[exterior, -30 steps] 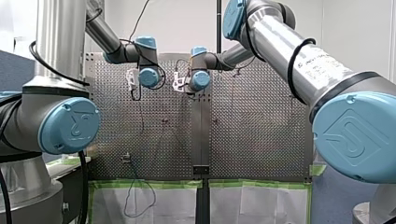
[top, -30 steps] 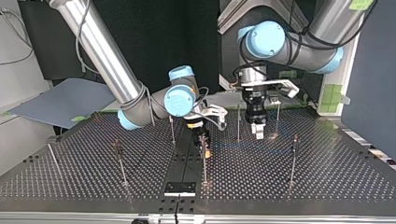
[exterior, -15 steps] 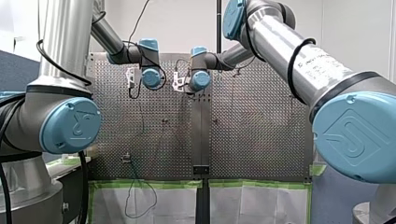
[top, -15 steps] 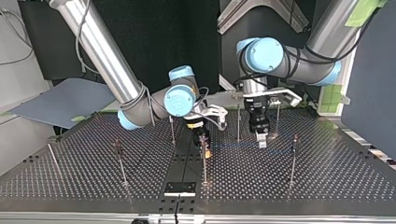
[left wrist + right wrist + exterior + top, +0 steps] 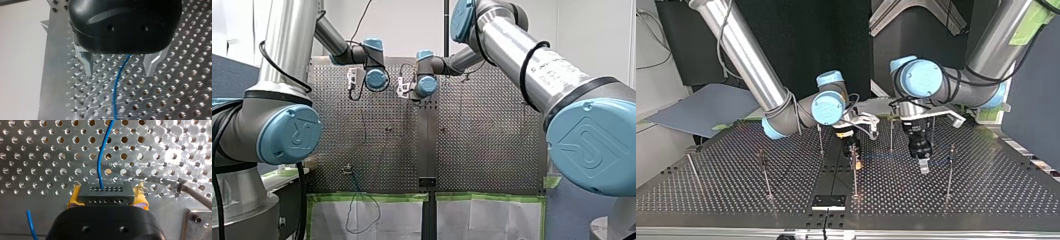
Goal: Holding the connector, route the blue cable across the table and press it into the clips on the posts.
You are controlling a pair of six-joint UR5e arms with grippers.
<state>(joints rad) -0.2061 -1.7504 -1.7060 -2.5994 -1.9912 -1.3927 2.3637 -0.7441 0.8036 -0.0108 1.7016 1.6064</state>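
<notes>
Since earlier, my left hand (image 5: 119,73) has slid toward the top view's right post (image 5: 949,175), fingers (image 5: 86,62) spread astride the blue cable (image 5: 115,95) on the table (image 5: 996,190). My right hand (image 5: 107,198) clamps the connector (image 5: 103,191); best keep tension.

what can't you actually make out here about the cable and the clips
- Clips on the posts: top view, too small to show whether the blue cable sits in any.
- Cable past my left gripper: left wrist view, the gripper's black body covers it.
- How deep the connector sits in my right gripper: right wrist view, its body covers that.
</notes>
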